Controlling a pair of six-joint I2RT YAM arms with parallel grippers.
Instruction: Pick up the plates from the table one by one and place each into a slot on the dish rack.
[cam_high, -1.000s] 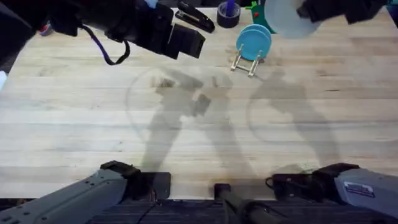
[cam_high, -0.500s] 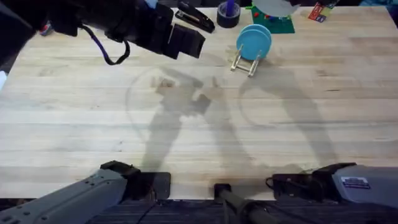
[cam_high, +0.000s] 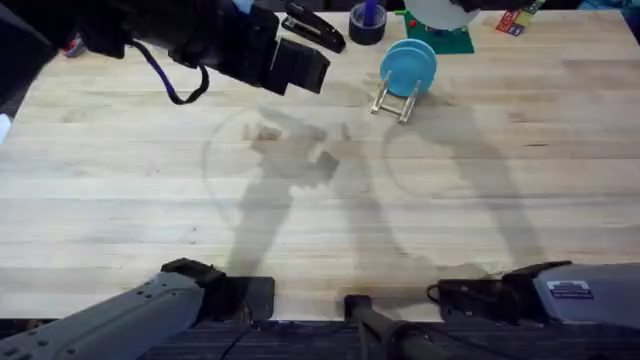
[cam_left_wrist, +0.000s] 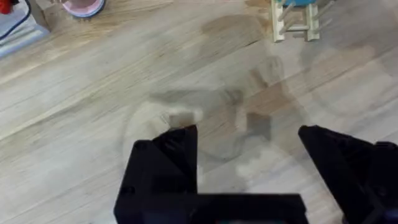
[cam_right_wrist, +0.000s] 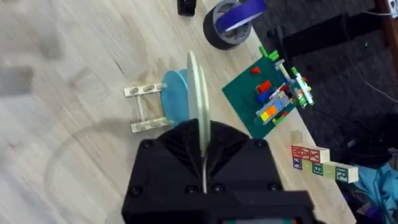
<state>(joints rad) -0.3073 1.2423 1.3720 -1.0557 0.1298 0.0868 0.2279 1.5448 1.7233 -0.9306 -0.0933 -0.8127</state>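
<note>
Nearest the camera in the overhead view, the two arm bases sit at the bottom edge, with a wide stretch of the pale plank surface (cam_high: 120, 180) beyond them carrying only shadows.

The left gripper (cam_left_wrist: 249, 165) hovers over that bare wood; its black fingers (cam_left_wrist: 168, 155) stand well apart with nothing between them. Overhead, the left arm shows as a large dark bulk across the upper left, reaching toward the middle.

Farther on stands the dish rack (cam_high: 398, 98), a small frame of thin upright dowels on the wood. Two teal-blue plates are set on edge in it, leaning slightly (the left wrist view catches the rack's legs and a sliver of blue at its edge).

The right gripper (cam_right_wrist: 202, 155) is held above and just beyond the rack. Its fingers are clamped on the rim of the pale cream-yellow plate (cam_right_wrist: 198, 109), which stands edge-on and upright in the right wrist view, just beside the teal-blue plates; whether it touches them cannot be told. Overhead, the pale plate peeks in at the top edge (cam_high: 440, 10).

Past the rack lie a green brick board (cam_right_wrist: 264, 99) with small coloured bricks, a roll of tape (cam_right_wrist: 233, 22), and wooden letter blocks (cam_right_wrist: 320, 162) near the far edge.
</note>
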